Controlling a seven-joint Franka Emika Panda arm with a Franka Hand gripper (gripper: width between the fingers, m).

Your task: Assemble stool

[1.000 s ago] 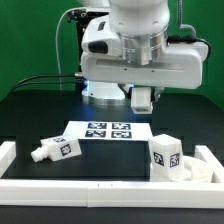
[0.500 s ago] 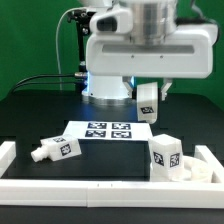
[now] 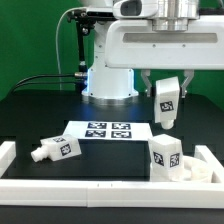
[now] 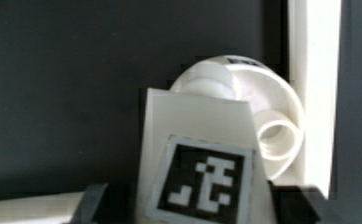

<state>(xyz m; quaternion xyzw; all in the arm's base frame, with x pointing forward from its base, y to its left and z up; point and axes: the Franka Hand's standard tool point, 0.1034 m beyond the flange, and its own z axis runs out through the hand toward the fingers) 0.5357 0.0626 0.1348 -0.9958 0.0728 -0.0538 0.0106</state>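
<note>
My gripper point(image 3: 168, 93) is shut on a stubby white stool leg point(image 3: 167, 100) with a black-and-white tag and holds it in the air over the right side of the table. In the wrist view the held leg point(image 4: 204, 160) fills the space between the dark fingers point(image 4: 96, 202). Under it lies a rounded white stool part point(image 4: 240, 90); I cannot tell which one. A second leg point(image 3: 165, 153) stands upright below the gripper. A third leg point(image 3: 55, 150) lies on its side at the exterior view's left. A rounded white part, apparently the seat point(image 3: 206, 172), shows partly at the right.
The marker board point(image 3: 105, 130) lies flat in the middle of the black table. White frame rails run along the front point(image 3: 100, 186), the left point(image 3: 8, 152) and the right point(image 3: 208, 155). The robot base point(image 3: 108, 80) stands behind.
The arm has moved toward the exterior view's right with the leg in its grip, from over the marker board's far edge to above the upright leg.
</note>
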